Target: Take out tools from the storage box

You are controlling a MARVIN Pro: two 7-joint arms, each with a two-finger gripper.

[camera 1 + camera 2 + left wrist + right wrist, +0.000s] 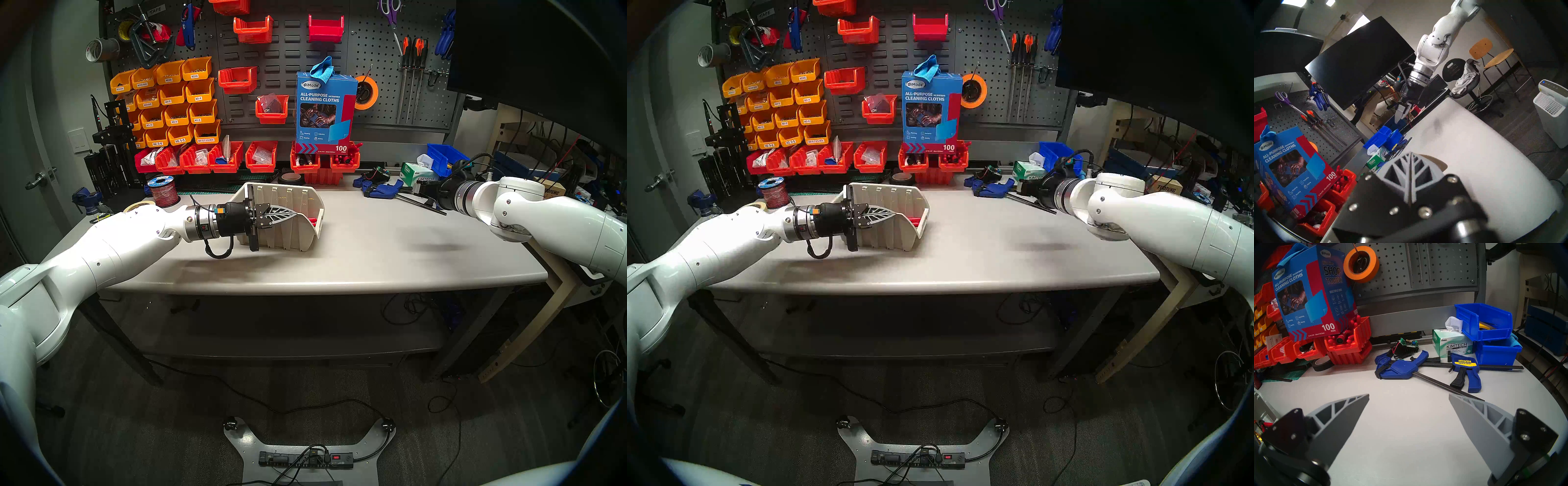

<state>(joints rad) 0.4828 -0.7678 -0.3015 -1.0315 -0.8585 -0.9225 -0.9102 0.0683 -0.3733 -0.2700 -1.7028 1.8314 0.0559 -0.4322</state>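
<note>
The left arm [217,222] covers the near left part of the box [291,203]. Inside the box only a red piece [314,222] shows at the right lip; what tool it is cannot be told. The right fingers [428,197] are hidden behind their wrist in the head views.

Ahead of my right fingertips: two blue bar clamps [1425,369] crossed on the table [1407,421] | beyond them: Kimtech tissue box [1452,344], stacked blue bins [1491,333] | ahead-left: cleaning-cloth box [1310,293], orange tape roll [1361,264]

Beige storage box [291,203], red-handled pliers [315,222] inside
</note>
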